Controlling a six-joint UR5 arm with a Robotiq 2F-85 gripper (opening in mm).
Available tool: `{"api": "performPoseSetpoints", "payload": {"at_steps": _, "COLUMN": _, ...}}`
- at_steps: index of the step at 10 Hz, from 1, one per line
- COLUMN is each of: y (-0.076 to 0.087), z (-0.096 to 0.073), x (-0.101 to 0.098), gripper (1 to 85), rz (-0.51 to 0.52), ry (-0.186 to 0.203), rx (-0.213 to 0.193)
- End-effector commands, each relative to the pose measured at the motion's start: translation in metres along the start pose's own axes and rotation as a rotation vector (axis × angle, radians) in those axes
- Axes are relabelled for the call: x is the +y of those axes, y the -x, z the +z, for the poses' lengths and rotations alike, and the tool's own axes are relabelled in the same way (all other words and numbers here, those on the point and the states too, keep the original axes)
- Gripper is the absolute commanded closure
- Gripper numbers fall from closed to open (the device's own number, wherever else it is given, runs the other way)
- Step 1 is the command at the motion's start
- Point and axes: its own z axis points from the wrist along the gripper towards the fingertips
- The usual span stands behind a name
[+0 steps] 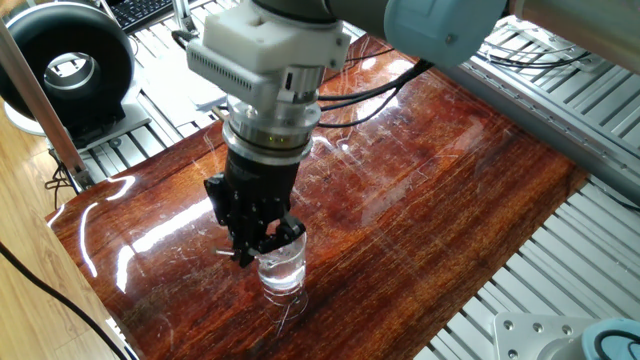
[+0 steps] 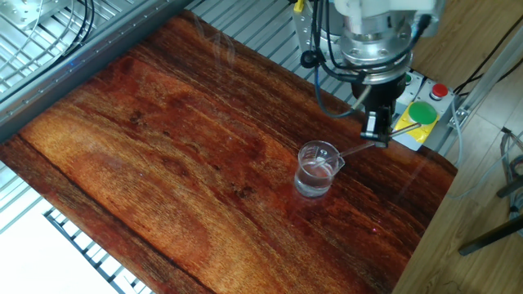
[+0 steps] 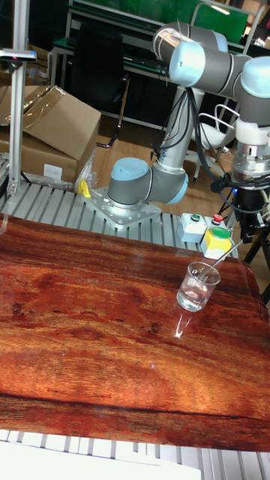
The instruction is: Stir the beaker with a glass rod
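Observation:
The beaker (image 1: 283, 267) (image 2: 317, 170) (image 3: 198, 286) is small, clear and holds clear liquid; it stands upright on the wooden tabletop (image 2: 163, 147) near one edge. The gripper (image 1: 256, 245) (image 2: 375, 136) (image 3: 248, 219) hangs just beside and above the rim, shut on the glass rod (image 2: 354, 151) (image 3: 223, 257). The rod slants down from the fingers over the rim into the liquid. A short end of the rod (image 1: 222, 254) sticks out on the far side of the fingers. In one fixed view the gripper body covers part of the beaker's rim.
A button box (image 2: 420, 114) (image 3: 212, 233) with green and red buttons sits just off the table beside the arm's base (image 3: 136, 189). A black round device (image 1: 66, 62) stands beyond the far corner. Metal slatted frame surrounds the tabletop. Cardboard boxes (image 3: 46, 127) lie behind.

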Motion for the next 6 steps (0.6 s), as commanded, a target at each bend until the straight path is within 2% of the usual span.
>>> {"api": "performPoseSetpoints", "payload": {"at_steps": 1, "y": 0.0033, "z": -0.007, "x": -0.0095, "gripper": 84.7, "rz": 0.093, "ry": -0.017, "rx": -0.03}}
{"api": "performPoseSetpoints", "payload": {"at_steps": 3, "y": 0.0042, "z": -0.0071, "x": -0.0099, "gripper": 84.7, "rz": 0.159, "ry": -0.016, "rx": -0.036}}
{"api": "performPoseSetpoints", "payload": {"at_steps": 6, "y": 0.0055, "z": -0.008, "x": -0.0178, "gripper": 84.7, "rz": 0.194, "ry": -0.027, "rx": -0.042}}
